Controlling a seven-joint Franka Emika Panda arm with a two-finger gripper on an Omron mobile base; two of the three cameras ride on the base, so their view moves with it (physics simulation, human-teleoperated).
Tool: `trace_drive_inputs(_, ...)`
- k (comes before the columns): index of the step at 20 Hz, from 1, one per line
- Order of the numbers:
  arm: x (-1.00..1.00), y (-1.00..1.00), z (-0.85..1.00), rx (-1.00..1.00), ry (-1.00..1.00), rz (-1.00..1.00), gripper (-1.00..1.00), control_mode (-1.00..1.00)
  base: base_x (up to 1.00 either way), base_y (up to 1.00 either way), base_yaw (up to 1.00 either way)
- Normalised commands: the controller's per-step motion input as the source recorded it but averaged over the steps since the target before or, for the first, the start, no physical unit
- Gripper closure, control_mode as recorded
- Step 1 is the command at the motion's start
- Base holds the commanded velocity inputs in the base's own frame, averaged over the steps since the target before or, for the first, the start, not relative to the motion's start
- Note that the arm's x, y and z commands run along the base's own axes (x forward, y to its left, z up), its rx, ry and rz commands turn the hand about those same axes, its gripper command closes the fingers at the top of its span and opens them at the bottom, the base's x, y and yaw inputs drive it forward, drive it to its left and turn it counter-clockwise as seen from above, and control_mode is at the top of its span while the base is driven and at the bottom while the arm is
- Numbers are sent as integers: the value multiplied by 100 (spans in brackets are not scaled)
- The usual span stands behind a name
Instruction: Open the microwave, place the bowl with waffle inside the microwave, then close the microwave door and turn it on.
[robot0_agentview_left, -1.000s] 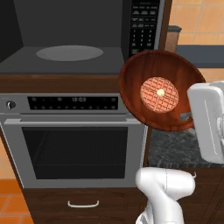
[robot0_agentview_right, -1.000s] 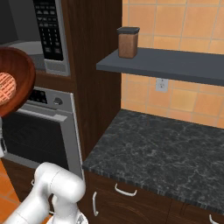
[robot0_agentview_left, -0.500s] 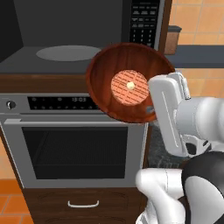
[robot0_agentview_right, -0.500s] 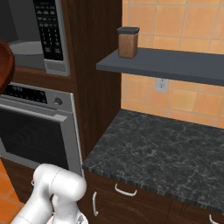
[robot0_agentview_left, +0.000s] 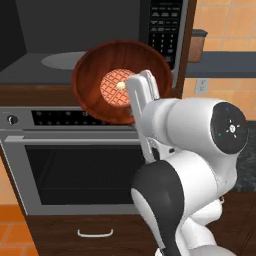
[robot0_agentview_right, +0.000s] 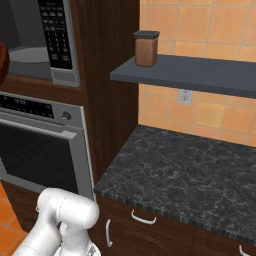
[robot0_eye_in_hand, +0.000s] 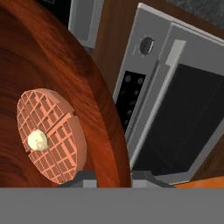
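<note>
The microwave (robot0_agentview_left: 75, 45) is open already. The gripper (robot0_agentview_left: 142, 97) pinches the right rim of the bowl (robot0_agentview_left: 120, 80) – the waffle (robot0_agentview_left: 117, 89) sits inside – up in front of the opening. Left to do: bowl in, door shut, switch on.

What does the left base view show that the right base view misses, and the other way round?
Left base view alone: the waffle lying in the bowl, which the hand holds tilted by its rim in front of the open microwave, with the grey turntable behind. Right base view alone: more of the black stone counter, its drawer handles, and more of the grey shelf. Both share the microwave's keypad, the steel oven, the brown jar on the shelf, a wall socket, and at least an edge of the bowl.
</note>
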Motion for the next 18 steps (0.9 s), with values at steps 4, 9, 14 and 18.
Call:
trace_drive_inputs(4, 51, 14, 16, 0, 2, -9, 100, -100, 0, 0, 0)
trace_drive_inputs(9, 73, 5, 6, 3, 5, 0, 100, -100, 0, 0, 0)
trace_drive_inputs(14, 78, 37, 4, 1, 6, 0, 100, -100, 0, 0, 0)
trace_drive_inputs(18, 63, 57, 9, 0, 7, 0, 100, -100, 0, 0, 0)
